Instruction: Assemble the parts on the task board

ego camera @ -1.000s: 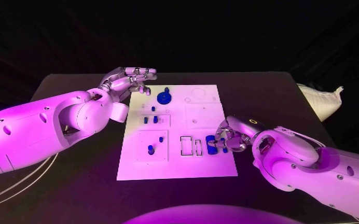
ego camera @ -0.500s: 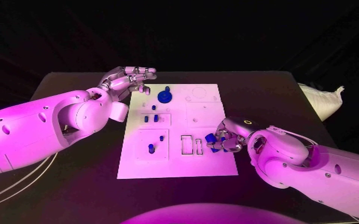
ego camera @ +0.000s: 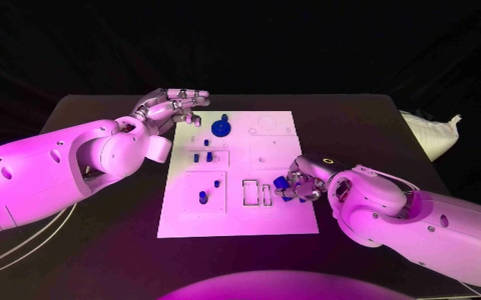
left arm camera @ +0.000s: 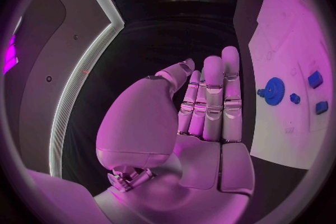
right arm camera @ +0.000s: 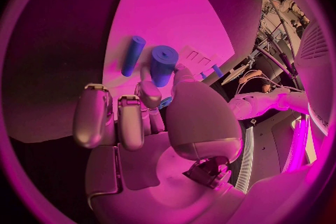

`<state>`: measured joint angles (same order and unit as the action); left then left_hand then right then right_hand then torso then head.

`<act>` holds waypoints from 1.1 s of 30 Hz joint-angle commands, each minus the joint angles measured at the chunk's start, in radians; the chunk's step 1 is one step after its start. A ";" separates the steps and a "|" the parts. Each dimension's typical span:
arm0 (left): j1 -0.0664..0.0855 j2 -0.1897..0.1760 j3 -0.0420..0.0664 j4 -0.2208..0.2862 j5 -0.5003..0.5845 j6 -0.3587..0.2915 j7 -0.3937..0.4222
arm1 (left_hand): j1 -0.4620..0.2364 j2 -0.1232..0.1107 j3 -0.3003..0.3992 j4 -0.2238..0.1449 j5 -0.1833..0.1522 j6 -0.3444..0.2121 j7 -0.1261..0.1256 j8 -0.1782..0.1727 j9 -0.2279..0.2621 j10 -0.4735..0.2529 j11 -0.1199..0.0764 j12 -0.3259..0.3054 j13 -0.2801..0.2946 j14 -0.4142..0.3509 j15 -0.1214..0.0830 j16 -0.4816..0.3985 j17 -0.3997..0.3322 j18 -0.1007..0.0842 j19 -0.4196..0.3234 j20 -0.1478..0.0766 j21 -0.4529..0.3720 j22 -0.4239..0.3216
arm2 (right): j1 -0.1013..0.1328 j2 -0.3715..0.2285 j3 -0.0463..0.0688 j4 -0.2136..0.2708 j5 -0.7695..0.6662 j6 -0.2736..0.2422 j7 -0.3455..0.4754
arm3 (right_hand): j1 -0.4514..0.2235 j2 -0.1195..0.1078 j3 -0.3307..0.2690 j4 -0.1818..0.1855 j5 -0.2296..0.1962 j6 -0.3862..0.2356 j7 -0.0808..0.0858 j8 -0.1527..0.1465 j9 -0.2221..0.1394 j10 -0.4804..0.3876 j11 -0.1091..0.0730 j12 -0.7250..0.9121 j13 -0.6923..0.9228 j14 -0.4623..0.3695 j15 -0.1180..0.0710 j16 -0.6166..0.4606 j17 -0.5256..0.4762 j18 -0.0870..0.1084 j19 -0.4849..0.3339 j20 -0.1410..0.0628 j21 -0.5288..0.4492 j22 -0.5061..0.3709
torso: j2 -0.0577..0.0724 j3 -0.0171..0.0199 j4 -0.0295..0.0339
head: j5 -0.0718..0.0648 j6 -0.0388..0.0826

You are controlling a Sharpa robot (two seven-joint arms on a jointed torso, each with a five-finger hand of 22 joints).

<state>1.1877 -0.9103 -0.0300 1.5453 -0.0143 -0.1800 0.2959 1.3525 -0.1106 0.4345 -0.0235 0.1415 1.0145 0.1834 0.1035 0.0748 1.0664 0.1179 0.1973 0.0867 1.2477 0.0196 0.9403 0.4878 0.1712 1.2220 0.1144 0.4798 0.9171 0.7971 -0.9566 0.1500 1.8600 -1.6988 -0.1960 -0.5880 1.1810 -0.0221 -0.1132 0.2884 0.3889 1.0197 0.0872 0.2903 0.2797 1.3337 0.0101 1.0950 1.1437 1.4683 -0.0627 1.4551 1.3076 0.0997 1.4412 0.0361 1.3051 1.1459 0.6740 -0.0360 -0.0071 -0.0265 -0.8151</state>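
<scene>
The black worktop [ego camera: 361, 123] carries the white board [ego camera: 240, 210]. The right hand [ego camera: 304, 180] pinches a blue peg [right arm camera: 163, 65] over the board's right edge. The left hand [ego camera: 172, 109], fingers straight and empty, hovers beside the gear [ego camera: 220, 130]. The room behind is dark.

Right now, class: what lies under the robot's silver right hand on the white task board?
Under the right hand, small blue parts show at its fingertips on the white task board. The hand covers whether it grips one.
</scene>
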 commanded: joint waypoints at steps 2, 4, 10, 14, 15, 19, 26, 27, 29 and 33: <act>0.000 0.001 0.000 0.002 -0.001 0.023 0.000 | 0.002 0.005 -0.007 0.000 0.005 -0.007 0.003 0.004 -0.002 -0.008 -0.002 0.003 -0.001 -0.007 0.003 0.000 -0.001 0.010 0.000 0.004 -0.004 -0.001 | -0.011 0.000 -0.009 0.002 0.033 -0.052 -0.016 | 0.026 0.019 -0.003 0.000 0.047 0.008 -0.008 0.014 0.019 0.003 -0.009 0.012 0.013 0.071 -0.007 0.005 0.099 -0.017 0.002 -0.003 0.011 0.007 | -0.001 -0.0007 0.0022 | -0.004 0.001; 0.000 0.001 0.000 0.002 -0.001 0.024 0.000 | 0.002 0.005 -0.007 0.000 0.005 -0.007 0.003 0.004 -0.002 -0.008 -0.002 0.003 -0.001 -0.007 0.003 0.000 -0.001 0.010 0.000 0.004 -0.004 -0.001 | -0.011 -0.002 -0.008 0.017 0.052 -0.115 -0.013 | 0.038 0.027 -0.002 -0.001 0.066 0.010 -0.011 0.021 0.029 0.010 -0.012 0.021 0.024 0.072 -0.009 0.008 0.103 -0.018 0.004 -0.005 0.015 0.014 | 0.000 -0.0007 0.0029 | -0.003 0.001; -0.001 0.000 0.000 0.002 -0.001 0.027 -0.002 | 0.001 0.006 -0.008 0.000 0.005 -0.007 0.003 0.005 -0.002 -0.009 -0.002 0.004 -0.001 -0.007 0.003 0.000 -0.001 0.010 0.000 0.005 -0.005 -0.002 | -0.011 -0.013 -0.007 0.061 0.124 -0.250 0.011 | 0.048 0.031 -0.006 0.000 0.094 0.005 -0.012 0.025 0.045 0.023 -0.014 0.037 0.043 0.076 -0.011 0.019 0.119 -0.021 0.010 -0.008 0.025 0.029 | -0.002 -0.0029 0.0050 | -0.006 0.002; -0.001 0.001 0.000 0.003 -0.001 0.028 -0.002 | 0.001 0.005 -0.008 0.000 0.005 -0.008 0.003 0.004 -0.002 -0.009 -0.002 0.004 -0.001 -0.007 0.003 0.000 -0.001 0.010 0.000 0.005 -0.005 -0.002 | -0.011 -0.008 -0.006 0.079 0.165 -0.272 0.023 | 0.049 0.032 -0.007 0.000 0.097 0.003 -0.012 0.025 0.047 0.021 -0.013 0.032 0.040 0.076 -0.011 0.019 0.120 -0.021 0.010 -0.008 0.026 0.029 | -0.001 -0.0030 0.0064 | -0.005 0.005; -0.001 0.002 0.000 0.003 -0.001 0.029 -0.003 | 0.001 0.005 -0.008 0.000 0.005 -0.008 0.003 0.004 -0.002 -0.009 -0.002 0.004 -0.001 -0.007 0.003 0.000 -0.001 0.010 0.000 0.005 -0.005 -0.002 | -0.011 -0.005 -0.006 0.083 0.173 -0.271 0.024 | 0.049 0.032 -0.007 0.000 0.097 0.003 -0.012 0.025 0.047 0.021 -0.013 0.032 0.040 0.076 -0.011 0.019 0.120 -0.021 0.010 -0.008 0.026 0.029 | 0.000 -0.0032 0.0073 | -0.005 0.005; -0.001 0.004 0.000 0.003 -0.001 0.030 -0.004 | 0.000 0.005 -0.009 0.000 0.005 -0.009 0.004 0.004 -0.002 -0.010 -0.002 0.005 -0.001 -0.007 0.003 0.001 -0.001 0.010 0.000 0.005 -0.005 -0.002 | -0.011 0.015 -0.006 0.090 0.191 -0.237 0.022 | 0.048 0.031 -0.009 0.001 0.097 0.000 -0.011 0.024 0.049 0.016 -0.013 0.022 0.033 0.075 -0.011 0.018 0.118 -0.020 0.009 -0.008 0.024 0.027 | -0.001 -0.0035 0.0096 | -0.005 0.004; -0.001 0.007 0.000 0.004 -0.001 0.031 -0.005 | 0.000 0.005 -0.009 0.000 0.005 -0.009 0.004 0.004 -0.002 -0.010 -0.002 0.005 -0.001 -0.007 0.003 0.001 -0.001 0.010 0.000 0.005 -0.005 -0.002 | -0.011 0.056 -0.006 0.073 0.208 -0.147 0.004 | 0.034 0.036 -0.025 0.003 0.060 -0.006 -0.010 0.025 0.062 0.010 -0.011 0.005 0.025 0.075 -0.009 0.018 0.117 -0.020 0.008 -0.006 0.024 0.026 | 0.000 -0.0057 0.0128 | -0.001 0.005; -0.001 0.008 0.000 0.004 -0.001 0.031 -0.005 | 0.000 0.005 -0.009 0.000 0.005 -0.009 0.004 0.004 -0.002 -0.010 -0.002 0.005 -0.001 -0.007 0.003 0.001 -0.001 0.010 0.000 0.005 -0.005 -0.002 | -0.011 0.061 -0.006 0.069 0.208 -0.138 0.002 | 0.032 0.037 -0.027 0.003 0.057 -0.006 -0.010 0.026 0.064 0.009 -0.011 0.003 0.024 0.075 -0.009 0.017 0.117 -0.020 0.008 -0.006 0.023 0.026 | 0.001 -0.0050 0.0125 | -0.001 0.005; -0.001 0.009 0.000 0.004 -0.001 0.032 -0.005 | 0.000 0.005 -0.009 0.000 0.005 -0.009 0.004 0.004 -0.002 -0.010 -0.002 0.005 -0.001 -0.007 0.003 0.001 -0.001 0.010 0.000 0.005 -0.005 -0.002 | -0.011 0.073 -0.007 0.061 0.205 -0.120 -0.003 | 0.027 0.040 -0.031 0.003 0.050 -0.007 -0.010 0.026 0.068 0.009 -0.011 0.001 0.024 0.075 -0.009 0.017 0.117 -0.020 0.007 -0.006 0.023 0.026 | 0.001 -0.0047 0.0114 | 0.001 0.004; -0.001 0.011 0.000 0.004 -0.001 0.032 -0.004 | -0.001 0.005 -0.011 0.001 0.005 -0.011 0.005 0.004 -0.003 -0.011 -0.001 0.006 -0.001 -0.007 0.004 0.001 -0.002 0.010 0.000 0.005 -0.006 -0.003 | -0.011 0.090 -0.007 0.049 0.201 -0.096 -0.008 | 0.018 0.047 -0.037 0.004 0.043 -0.003 -0.011 0.029 0.074 0.013 -0.012 0.003 0.028 0.074 -0.010 0.016 0.115 -0.020 0.008 -0.006 0.025 0.028 | 0.001 -0.0039 0.0101 | 0.005 0.001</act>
<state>1.1862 -0.9018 -0.0302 1.5470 -0.0142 -0.1679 0.2879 1.3525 -0.1106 0.4290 -0.0237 0.1415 1.0108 0.1871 0.1035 0.0729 1.0628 0.1142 0.1973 0.0866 1.2439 0.0234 0.9403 0.4880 0.1713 1.2220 0.1144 0.4799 0.9152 0.7867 -0.8696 0.1430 1.9114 -1.5031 -0.3511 -0.5856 1.2081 0.0241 -0.1422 0.2924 0.4372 1.0190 0.0770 0.3123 0.3516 1.3463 -0.0023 1.1007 1.1699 1.4646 -0.0664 1.4681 1.3073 0.0841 1.4448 0.0325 1.3283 1.1724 0.6742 -0.0407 0.0040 -0.0234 -0.8127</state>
